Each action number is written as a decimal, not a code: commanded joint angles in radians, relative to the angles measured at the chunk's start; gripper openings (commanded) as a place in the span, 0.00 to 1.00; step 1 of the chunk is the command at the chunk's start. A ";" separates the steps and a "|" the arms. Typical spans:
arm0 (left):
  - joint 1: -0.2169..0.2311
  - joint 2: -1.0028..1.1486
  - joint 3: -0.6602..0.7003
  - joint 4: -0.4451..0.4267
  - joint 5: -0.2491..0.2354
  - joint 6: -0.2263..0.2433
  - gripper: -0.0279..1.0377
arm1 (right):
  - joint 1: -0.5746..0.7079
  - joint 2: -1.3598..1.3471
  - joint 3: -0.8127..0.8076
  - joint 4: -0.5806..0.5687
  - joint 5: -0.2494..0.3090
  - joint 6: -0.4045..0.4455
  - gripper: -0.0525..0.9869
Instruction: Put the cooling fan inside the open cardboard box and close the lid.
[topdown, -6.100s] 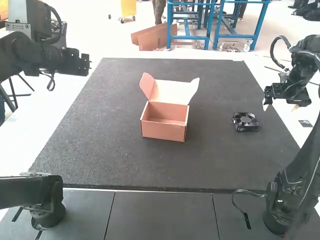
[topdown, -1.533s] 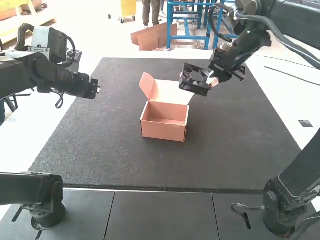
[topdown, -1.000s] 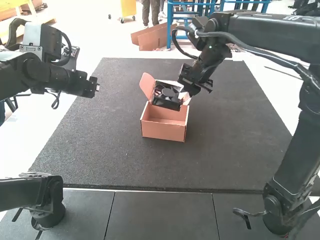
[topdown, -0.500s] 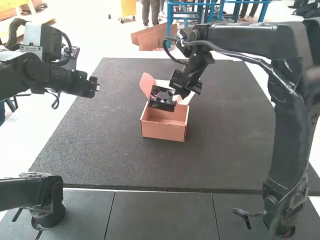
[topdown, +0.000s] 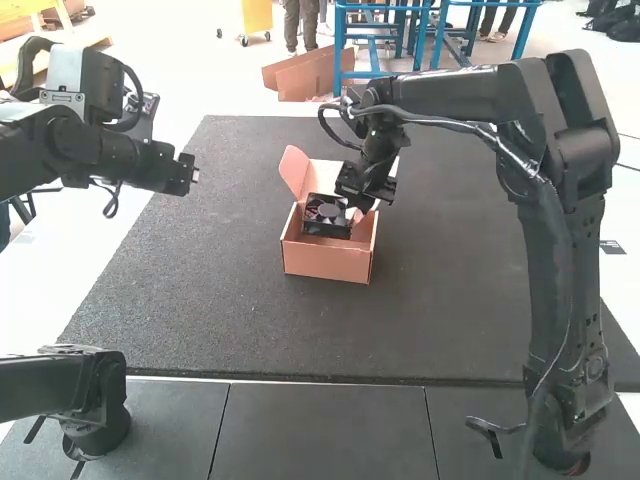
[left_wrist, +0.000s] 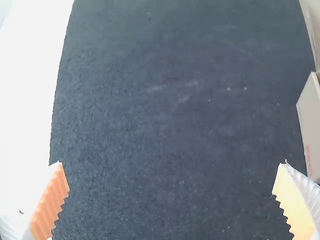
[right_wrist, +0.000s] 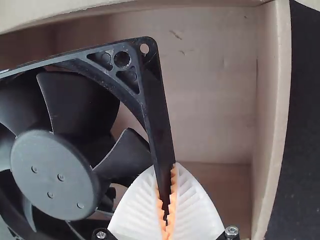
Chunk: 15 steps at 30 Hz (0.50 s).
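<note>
Holding the fan (topdown: 325, 214) in the right gripper (topdown: 352, 203), with white ribbed fingers (right_wrist: 192, 202) clamped tight on the thin edge of the black frame and orange pads pressing it from both sides. Keeps it tilted in the mouth of the box (topdown: 330, 255), partly below the rim, round face turned toward the near side; cannot tell whether it touches the box floor. From the right wrist, shows the fan (right_wrist: 50, 175) close up against plain brown inner walls (right_wrist: 215, 100), one frame corner raised toward the far wall, the right gripper (right_wrist: 166, 200) pinching just beside the blades. Stands the box open near the middle of the mat (topdown: 200, 290), with the lid (topdown: 345, 180) upright along the far side and a side flap sticking up at the far left corner. Comes over from the right of the table and down onto the box from its far right. Hovers the left gripper (topdown: 187, 175) well apart from the box, over the mat's far left edge, fingers spread wide with nothing between them. From the left wrist, frames the left gripper (left_wrist: 170, 200) over bare mat (left_wrist: 175, 100), orange pads (left_wrist: 50, 200) at either side, and a sliver of the box (left_wrist: 311, 110) at the edge. Covers most of the table with the dark, coarse, speckled mat, lying flat. Leaves a pale surface (topdown: 60, 240) to the left and right. Ends at the near side against black panels (topdown: 320, 430), with both arm bases there.
</note>
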<state>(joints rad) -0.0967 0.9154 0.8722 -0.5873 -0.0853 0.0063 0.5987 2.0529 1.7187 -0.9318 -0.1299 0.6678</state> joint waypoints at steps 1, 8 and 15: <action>-0.006 -0.020 0.007 0.001 0.001 -0.008 0.94 | -0.008 0.009 0.041 0.005 0.023 -0.016 0.05; -0.006 -0.020 0.011 0.006 0.001 -0.008 0.94 | -0.008 0.049 0.041 0.007 0.029 -0.024 0.04; -0.006 -0.020 0.019 0.014 0.001 -0.008 0.94 | -0.008 0.059 0.062 0.010 -0.022 -0.019 0.21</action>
<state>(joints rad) -0.0967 0.9154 0.8722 -0.5823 -0.0849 0.0063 0.5980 2.1223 1.7222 -0.9253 -0.1242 0.6540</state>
